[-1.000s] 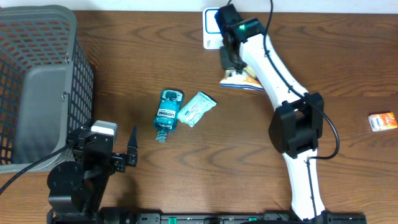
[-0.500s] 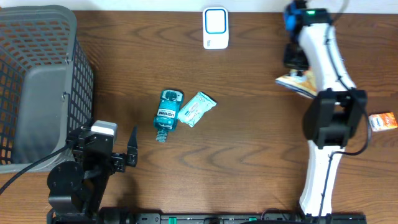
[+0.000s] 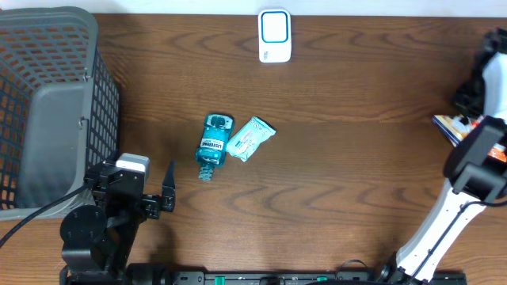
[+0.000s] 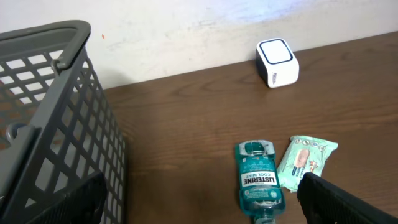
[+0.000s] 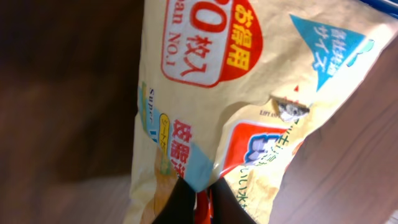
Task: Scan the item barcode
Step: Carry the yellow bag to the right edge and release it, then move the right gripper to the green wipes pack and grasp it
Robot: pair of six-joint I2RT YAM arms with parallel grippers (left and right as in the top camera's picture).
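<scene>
Right wrist: right tool [image 5: 198, 200] pinches yellow packet [image 5: 211, 93], its long axis running up the frame.

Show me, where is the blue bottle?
In the overhead view, the bottle lies left of the table's middle, right beside the green wipes pack, with the basket further left.

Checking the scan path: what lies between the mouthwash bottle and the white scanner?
Nothing: bare table between mouthwash bottle and scanner, seen in the overhead view.

right gripper [image 5: 194, 198] | swung from top centre to far right | yellow printed plastic packet [image 5: 217, 93] carried along, pinched
</scene>
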